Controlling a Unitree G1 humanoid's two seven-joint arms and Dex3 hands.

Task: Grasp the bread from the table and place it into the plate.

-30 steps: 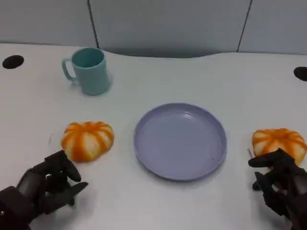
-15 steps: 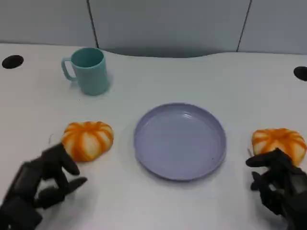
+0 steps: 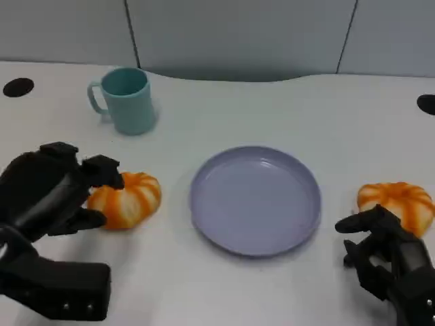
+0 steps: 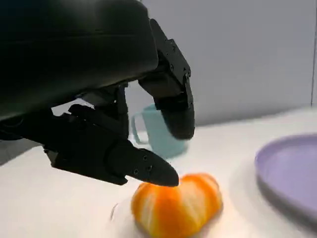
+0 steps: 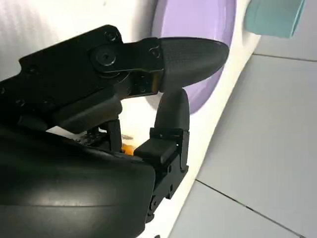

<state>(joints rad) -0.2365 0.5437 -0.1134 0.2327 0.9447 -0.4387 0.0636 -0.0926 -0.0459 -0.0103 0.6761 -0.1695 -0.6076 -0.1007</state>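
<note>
The left hand (image 3: 51,193) is spreading open over the bread (image 3: 128,198), apparently readying a grasp; the right hand (image 3: 384,255) is idling empty, fingers apart.

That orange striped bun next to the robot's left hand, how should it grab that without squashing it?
Probably from above, fingers closing across the rounded sides of the left bread. It sits flat on the table as a low dome, so there is no handle or edge to hook. The left hand hovers over it with fingers apart, and the plate lies beside it.
</note>
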